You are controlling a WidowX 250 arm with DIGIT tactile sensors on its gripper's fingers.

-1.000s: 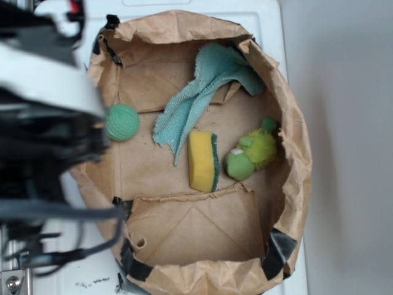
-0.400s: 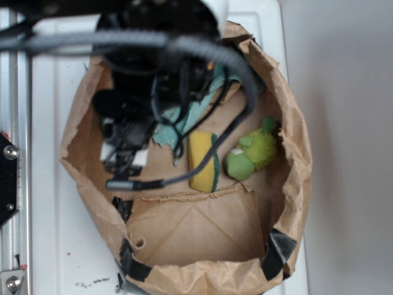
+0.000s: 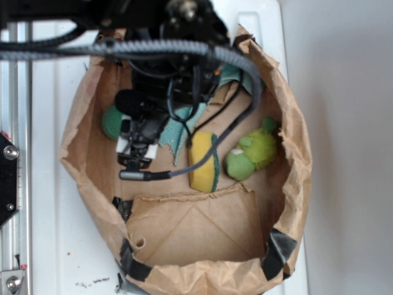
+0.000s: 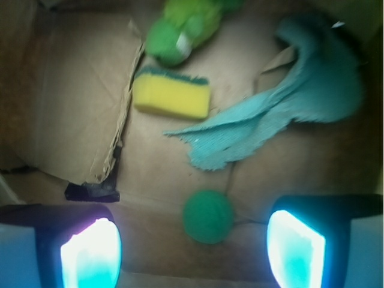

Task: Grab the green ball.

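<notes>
The green ball (image 4: pixel 208 216) lies on the brown paper floor of the bag, small, round and teal-green. In the exterior view only its left part (image 3: pixel 110 121) shows beside the black arm. My gripper (image 4: pixel 192 252) hovers above it, open, with the ball between the two glowing pads (image 4: pixel 91 254) and nearer the right one. Nothing is held. In the exterior view the gripper (image 3: pixel 136 150) hangs inside the bag, just right of the ball.
A teal cloth (image 4: pixel 282 114) lies beyond the ball. A yellow sponge (image 4: pixel 171 96) and a fuzzy lime-green plush toy (image 4: pixel 183 27) lie farther off. The paper bag's walls (image 3: pixel 295 153) ring everything, with a folded flap (image 3: pixel 196 227) at the front.
The arm has swung from the left edge over the bag and come down inside it. It now stands just right of the ball, covering part of it and part of the cloth.
</notes>
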